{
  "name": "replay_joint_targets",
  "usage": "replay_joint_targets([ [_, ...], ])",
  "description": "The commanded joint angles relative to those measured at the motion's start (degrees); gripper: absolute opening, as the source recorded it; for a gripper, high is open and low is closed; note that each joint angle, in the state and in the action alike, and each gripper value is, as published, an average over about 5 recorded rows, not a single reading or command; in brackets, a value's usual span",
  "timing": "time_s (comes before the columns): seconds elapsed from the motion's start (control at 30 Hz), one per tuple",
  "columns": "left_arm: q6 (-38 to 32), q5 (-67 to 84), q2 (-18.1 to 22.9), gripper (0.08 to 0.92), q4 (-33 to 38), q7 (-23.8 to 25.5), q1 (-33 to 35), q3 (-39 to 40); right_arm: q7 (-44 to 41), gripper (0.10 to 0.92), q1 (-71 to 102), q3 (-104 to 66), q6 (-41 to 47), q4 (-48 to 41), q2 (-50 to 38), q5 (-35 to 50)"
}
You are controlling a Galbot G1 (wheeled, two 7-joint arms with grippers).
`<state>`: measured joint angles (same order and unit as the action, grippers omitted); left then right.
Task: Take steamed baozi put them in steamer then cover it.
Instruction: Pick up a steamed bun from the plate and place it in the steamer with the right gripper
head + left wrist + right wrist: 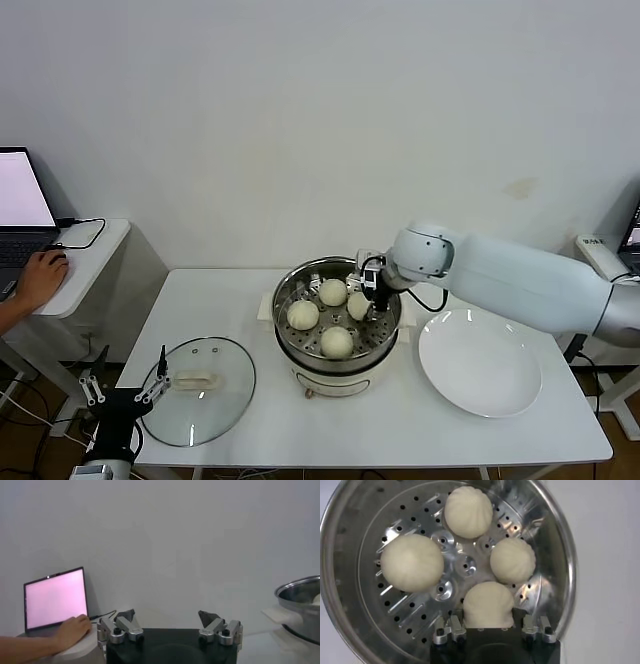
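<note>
A plain white wall (300, 120) fills the back of the room. A white surface (330, 420) stands before it. To the left, a small white side desk (85, 262) carries an open laptop (20, 215) with a lit screen.

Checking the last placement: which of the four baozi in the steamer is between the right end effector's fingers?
The baozi on the steamer's right side, between the right end effector's fingers; the other three sit free on the tray.

Right end effector (362, 297) agape, left (125, 392) agape too.
</note>
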<state>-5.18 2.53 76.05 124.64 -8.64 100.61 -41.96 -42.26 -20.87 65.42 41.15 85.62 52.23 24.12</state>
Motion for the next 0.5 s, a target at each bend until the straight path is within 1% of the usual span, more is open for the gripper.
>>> replay_joint_targets([
  [0.03,0.02,-0.03,0.09,0.823,0.16,0.03,0.0,0.15,-0.39,0.646,0.69,-0.79,0.46,0.39,-0.3,-0.56],
  [0.23,0.13,-0.05,0.06,0.823,0.59,0.05,0.01,0.18,-0.97,0.783,-1.64,-2.67,0.47,5.29,-3.49,1.22],
  [0.33,0.18,-0.02,0.04,0.823,0.75,0.04,-0.11,0.25,-0.39,0.817,-2.51,-4.58,0.4,9.2,-7.09,2.65],
  [0.4,0.2,0.01,0.03,0.823,0.77,0.04,-0.28,0.4,2.25,0.821,-1.6,-6.81,-0.09,11.66,-10.2,3.57],
  [0.5,0.2,0.03,0.01,0.823,0.63,0.07,-0.63,0.73,11.09,0.822,4.49,-13.08,-1.56,15.25,-15.49,4.96],
])
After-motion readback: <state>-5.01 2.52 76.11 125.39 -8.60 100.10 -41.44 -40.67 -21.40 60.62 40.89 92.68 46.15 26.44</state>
